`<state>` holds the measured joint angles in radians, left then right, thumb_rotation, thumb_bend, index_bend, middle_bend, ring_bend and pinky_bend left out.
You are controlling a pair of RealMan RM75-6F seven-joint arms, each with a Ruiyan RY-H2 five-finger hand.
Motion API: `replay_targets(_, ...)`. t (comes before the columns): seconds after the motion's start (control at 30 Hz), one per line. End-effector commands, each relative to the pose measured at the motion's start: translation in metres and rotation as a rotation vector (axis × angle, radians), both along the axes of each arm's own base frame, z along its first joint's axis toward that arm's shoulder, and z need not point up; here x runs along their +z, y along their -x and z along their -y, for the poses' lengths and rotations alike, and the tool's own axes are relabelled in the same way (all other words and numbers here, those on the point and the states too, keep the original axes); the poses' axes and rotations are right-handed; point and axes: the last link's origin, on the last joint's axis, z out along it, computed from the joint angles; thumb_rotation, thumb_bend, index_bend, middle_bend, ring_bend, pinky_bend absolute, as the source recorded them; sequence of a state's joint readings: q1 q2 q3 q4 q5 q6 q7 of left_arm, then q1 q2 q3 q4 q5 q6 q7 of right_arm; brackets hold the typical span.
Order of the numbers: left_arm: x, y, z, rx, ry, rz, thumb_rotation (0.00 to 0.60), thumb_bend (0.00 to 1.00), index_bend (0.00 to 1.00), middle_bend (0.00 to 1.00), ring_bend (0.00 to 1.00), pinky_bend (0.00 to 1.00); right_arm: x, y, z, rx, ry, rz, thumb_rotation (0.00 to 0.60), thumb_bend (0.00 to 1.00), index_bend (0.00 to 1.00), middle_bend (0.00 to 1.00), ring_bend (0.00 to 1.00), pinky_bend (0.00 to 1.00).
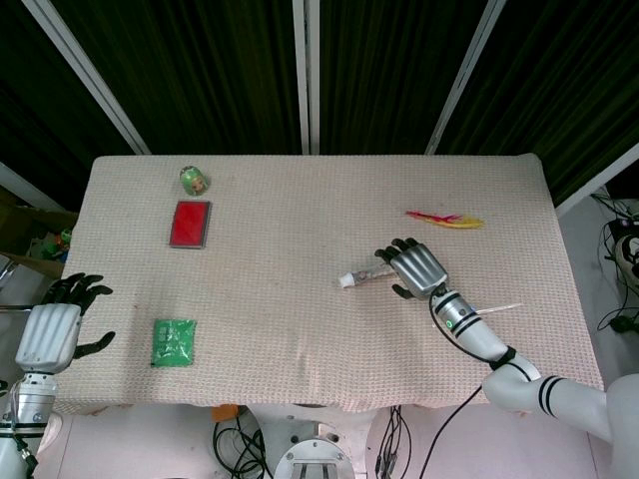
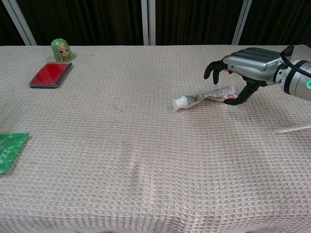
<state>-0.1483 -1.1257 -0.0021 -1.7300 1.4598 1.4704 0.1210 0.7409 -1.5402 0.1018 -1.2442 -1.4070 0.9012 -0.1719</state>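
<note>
A crumpled tube with a white cap point(image 1: 359, 276) point(image 2: 203, 97) lies on the beige woven tablecloth point(image 1: 300, 319), right of centre. My right hand point(image 1: 419, 267) point(image 2: 248, 65) hovers over the tube's tail end. Its fingers arch downward and stay apart, and the thumb tip is down beside the tube. Nothing is held in it. My left hand point(image 1: 55, 329) sits at the table's front left edge with its fingers spread and empty; the chest view does not show it.
A green doll-head figurine point(image 1: 195, 180) point(image 2: 61, 50) and a flat red case point(image 1: 190, 224) point(image 2: 50, 74) lie at the far left. A green packet point(image 1: 174, 341) point(image 2: 9, 148) is front left. A red-yellow feather point(image 1: 446, 219) and a thin white stick point(image 1: 496, 310) point(image 2: 294, 129) flank the right hand.
</note>
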Motion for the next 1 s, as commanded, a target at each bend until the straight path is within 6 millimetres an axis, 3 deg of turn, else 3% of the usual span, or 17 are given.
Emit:
replay_targets(0.03, -0.002, 0.000, 0.001, -0.007, 0.007, 0.005, 0.600, 0.15, 0.31, 0.20, 0.13, 0.17, -0.002, 0.000, 0.001, 0.000, -0.003, -0.004, 0.600, 0.22, 0.26, 0.35, 0.19, 0.31)
replay_targets(0.5, -0.006, -0.007, 0.000, -0.041, 0.024, 0.017, 0.600, 0.15, 0.31, 0.20, 0.13, 0.17, -0.028, -0.010, 0.021, 0.059, -0.007, -0.070, 0.600, 0.24, 0.41, 0.40, 0.19, 0.31)
replay_targets(1.0, -0.003, -0.005, 0.003, -0.057, -0.004, 0.026, 0.600, 0.15, 0.31, 0.20, 0.13, 0.17, -0.036, -0.006, 0.027, 0.063, -0.002, -0.062, 0.600, 0.31, 0.49, 0.51, 0.29, 0.39)
